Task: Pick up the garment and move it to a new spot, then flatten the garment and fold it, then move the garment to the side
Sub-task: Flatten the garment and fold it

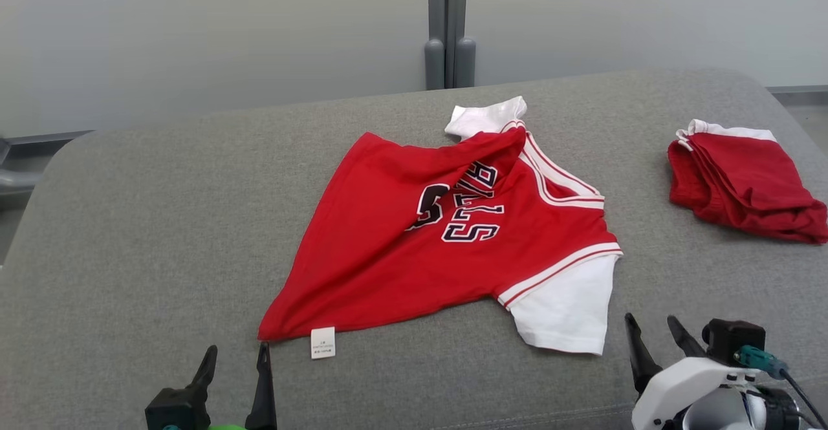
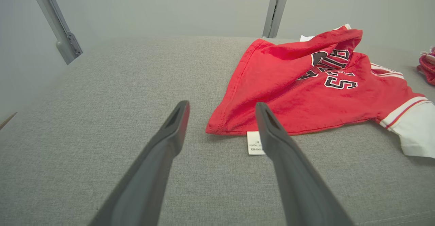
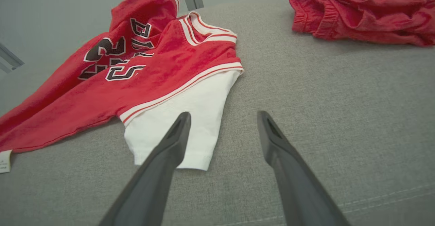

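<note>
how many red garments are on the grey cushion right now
2. The red jersey with white sleeves lies rumpled in the middle of the grey cushion; a folded red garment sits apart near its right edge. More could be hidden inside that fold.

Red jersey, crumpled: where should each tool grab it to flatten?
Likely: left tool takes the hem corner beside the care label, right tool the white sleeve, each from the near side. Both lie flat just ahead of the open tools; the far side of the jersey is folded over.
</note>
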You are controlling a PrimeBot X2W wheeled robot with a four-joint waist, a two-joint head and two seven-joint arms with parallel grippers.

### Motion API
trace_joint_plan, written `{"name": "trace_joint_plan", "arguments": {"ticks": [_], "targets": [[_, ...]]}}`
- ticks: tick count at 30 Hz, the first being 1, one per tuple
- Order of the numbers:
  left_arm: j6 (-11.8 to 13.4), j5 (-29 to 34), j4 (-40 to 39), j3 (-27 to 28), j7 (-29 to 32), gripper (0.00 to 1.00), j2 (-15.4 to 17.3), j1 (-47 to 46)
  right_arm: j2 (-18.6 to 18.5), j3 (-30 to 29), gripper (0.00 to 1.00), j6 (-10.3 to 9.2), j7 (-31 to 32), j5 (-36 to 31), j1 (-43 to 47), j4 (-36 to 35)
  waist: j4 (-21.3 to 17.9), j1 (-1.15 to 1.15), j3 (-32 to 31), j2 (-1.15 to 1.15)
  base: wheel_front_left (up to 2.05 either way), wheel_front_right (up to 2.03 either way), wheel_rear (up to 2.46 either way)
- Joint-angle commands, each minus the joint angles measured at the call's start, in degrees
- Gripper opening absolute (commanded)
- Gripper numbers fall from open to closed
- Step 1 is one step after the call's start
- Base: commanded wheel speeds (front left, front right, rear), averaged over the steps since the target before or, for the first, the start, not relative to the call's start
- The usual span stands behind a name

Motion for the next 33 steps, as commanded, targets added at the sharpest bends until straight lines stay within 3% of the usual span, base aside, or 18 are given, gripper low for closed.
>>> {"name": "trace_joint_plan", "arguments": {"ticks": [1, 8, 18, 19, 21, 24, 26, 33], "targets": [[-0.2, 0.25, 0.39, -0.13, -0.11, 1.0, -0.13, -0.77, -0.03, -0.37, 1.0, -0.06, -0.07, 1.36, 0.25, 1.18, 0.7, 0.0, 0.68, 0.0, 0.0, 0.0, 0.0], [-0.81, 0.9, 1.16, -1.46, 0.28, 1.0, -0.16, -2.27, 0.01, 2.05, 1.0, -0.06, -2.66, 13.53, -3.69, 12.03, 2.96, 0.0, 2.66, 0.0, 0.0, 0.0, 0.0], [-0.82, 1.44, 1.69, -2.2, 0.15, 1.0, -0.05, -3.89, -0.01, 6.2, 0.99, -0.06, -6.29, 20.16, -10.82, 24.13, 5.72, 0.0, 5.68, 0.0, 0.0, 0.0, 0.0], [-0.76, 1.46, 1.77, -2.19, 0.05, 1.0, -0.01, -4.03, 0.0, 6.64, 0.85, -0.06, -6.42, 20.68, -11.41, 25.57, 5.92, 0.0, 5.84, 0.0, 0.0, 0.0, 0.0], [-0.71, 1.4, 1.88, -2.15, 0.0, 1.0, 0.05, -4.23, 0.09, 7.52, 0.49, -0.05, -6.83, 21.85, -12.38, 27.97, 6.23, 0.0, 6.02, 0.0, 0.0, 0.0, 0.0], [-0.61, 1.32, 2.01, -2.13, -0.19, 1.0, 0.1, -4.45, 0.33, 8.68, 0.28, -0.04, -8.07, 22.78, -13.9, 30.71, 6.49, 0.0, 6.24, 0.0, 0.0, 0.0, 0.0], [-0.55, 1.14, 2.07, -2.1, -0.22, 1.0, 0.07, -4.44, 0.35, 9.53, 0.0, -0.04, -9.02, 23.4, -14.61, 31.69, 6.47, 0.0, 6.28, 0.0, 0.0, 0.0, 0.0], [-1.94, -2.67, 2.19, -1.01, -1.27, 1.0, -1.74, -4.27, -0.05, 10.47, 0.0, -0.04, -10.98, 26.77, -14.89, 27.64, 5.23, 0.0, 6.22, 0.0, 0.0, 0.0, 0.0]]}}
